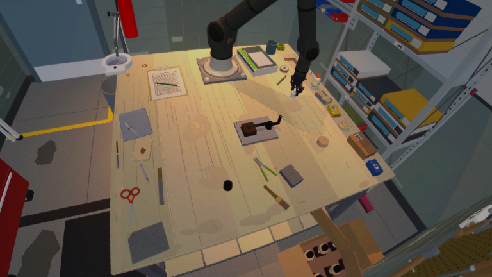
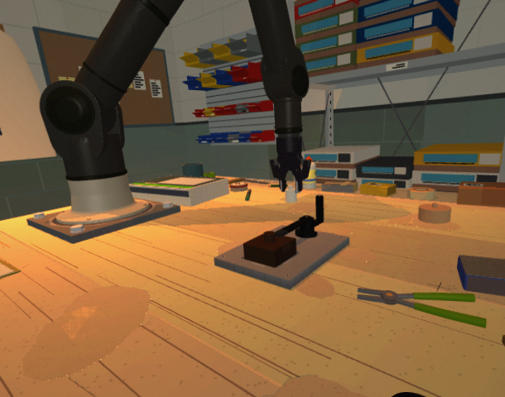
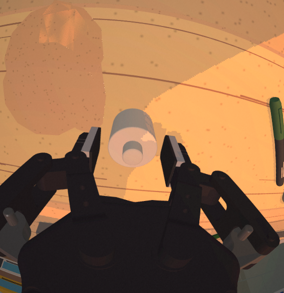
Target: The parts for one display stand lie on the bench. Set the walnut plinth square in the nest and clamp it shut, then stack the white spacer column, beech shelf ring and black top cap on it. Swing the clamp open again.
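My gripper [image 3: 131, 151] is open and empty, hanging just above the white spacer column [image 3: 132, 136], which stands upright on the bench near the right rear with a small peg on its top. From the side the gripper [image 1: 295, 92] sits over the column [image 1: 293, 94]. At the middle of the bench the walnut plinth [image 2: 270, 249] sits in the nest on its grey plate, with the black clamp arm [image 2: 305, 224] lying across it and the handle upright. The beech shelf ring [image 1: 322, 141] lies to the right, and the black top cap [image 1: 227, 185] toward the front.
Behind the bench stand shelves of coloured bins [image 2: 372, 30], and the arm's base [image 1: 221, 69] is bolted at the rear. A green marker [image 3: 278, 139] lies close to the column. Green-handled pliers [image 2: 420, 303] and a blue-edged block [image 1: 291, 175] lie in front of the nest.
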